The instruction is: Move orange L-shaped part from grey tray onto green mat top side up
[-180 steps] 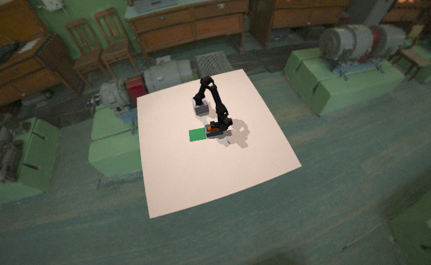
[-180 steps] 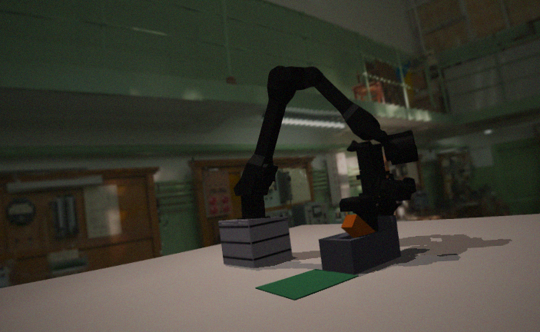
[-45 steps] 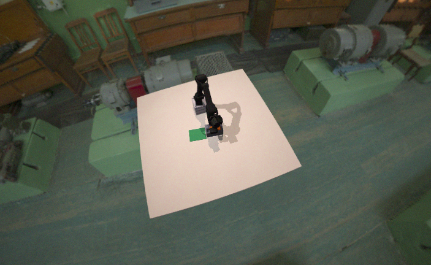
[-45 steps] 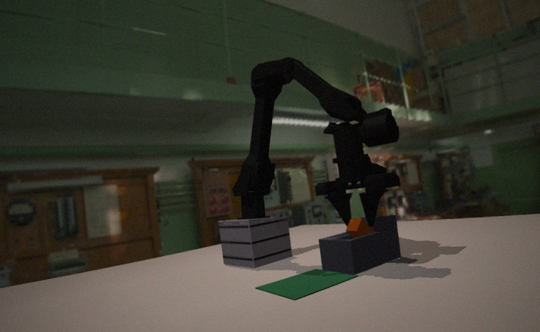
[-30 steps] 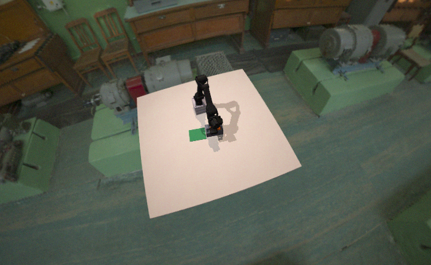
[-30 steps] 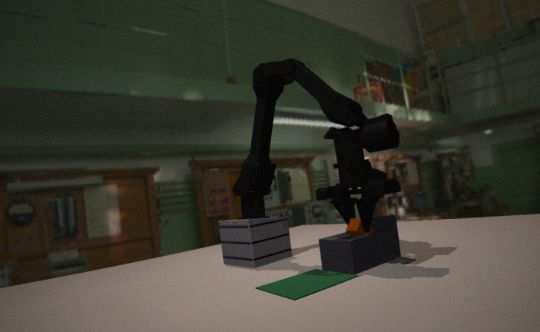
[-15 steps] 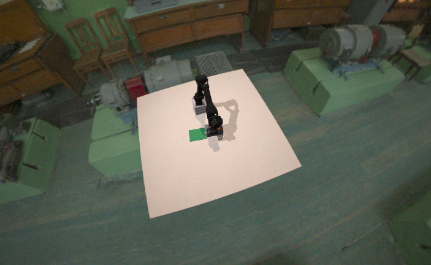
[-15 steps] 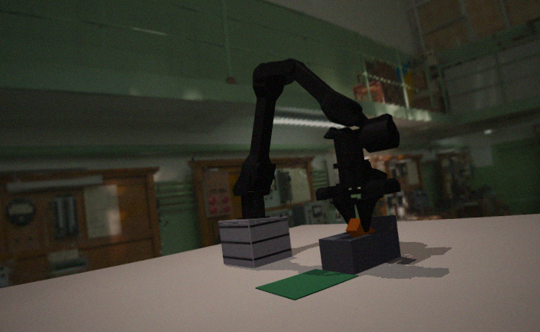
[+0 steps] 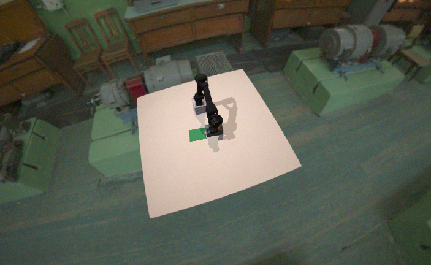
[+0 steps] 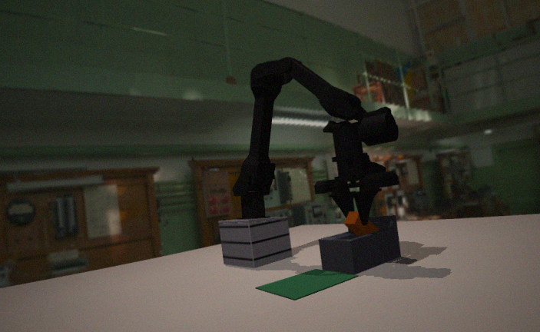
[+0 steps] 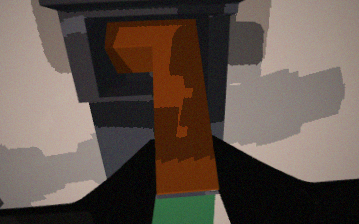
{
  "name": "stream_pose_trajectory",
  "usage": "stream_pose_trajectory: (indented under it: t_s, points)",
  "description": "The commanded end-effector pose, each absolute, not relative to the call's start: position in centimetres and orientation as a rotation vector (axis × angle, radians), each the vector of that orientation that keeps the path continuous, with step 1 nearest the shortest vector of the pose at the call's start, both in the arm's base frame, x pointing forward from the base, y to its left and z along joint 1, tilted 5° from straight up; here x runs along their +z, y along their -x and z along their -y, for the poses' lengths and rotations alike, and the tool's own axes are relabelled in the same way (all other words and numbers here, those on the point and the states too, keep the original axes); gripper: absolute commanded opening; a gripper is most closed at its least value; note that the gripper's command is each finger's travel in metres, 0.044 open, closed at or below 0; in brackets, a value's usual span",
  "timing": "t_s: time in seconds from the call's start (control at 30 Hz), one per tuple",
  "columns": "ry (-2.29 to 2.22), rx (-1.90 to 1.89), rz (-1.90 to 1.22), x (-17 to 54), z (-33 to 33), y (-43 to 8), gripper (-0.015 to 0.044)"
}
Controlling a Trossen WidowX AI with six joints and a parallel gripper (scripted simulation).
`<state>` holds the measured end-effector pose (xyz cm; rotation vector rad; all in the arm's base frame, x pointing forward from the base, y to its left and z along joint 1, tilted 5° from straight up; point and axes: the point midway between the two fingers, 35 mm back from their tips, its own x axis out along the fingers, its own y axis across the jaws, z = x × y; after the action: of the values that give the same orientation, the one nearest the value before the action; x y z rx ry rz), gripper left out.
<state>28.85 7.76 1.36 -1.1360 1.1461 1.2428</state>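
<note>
The orange L-shaped part is tilted, its straight end raised above the grey tray. Its L-shaped end is lower, over the pocket at the tray's far end in the wrist view; whether it touches the pocket floor is hidden. My gripper is shut on the part's straight, raised section, one finger on each side. The green mat lies flat beside the tray and holds nothing.
The striped grey base block under the arm stands behind the mat, left of the tray in the exterior view. The tray has a taller wall at its far end. The pale table top surrounds them.
</note>
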Motion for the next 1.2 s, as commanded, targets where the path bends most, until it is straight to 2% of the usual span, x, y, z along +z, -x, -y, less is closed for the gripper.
stream_pose_trajectory:
  t_s: [0.0,1.17]
  points:
    - [1.139,1.238,-1.140,2.2,-7.7,-29.0,0.0000]
    - [1.139,1.237,-1.141,7.7,-7.2,-29.0,0.0000]
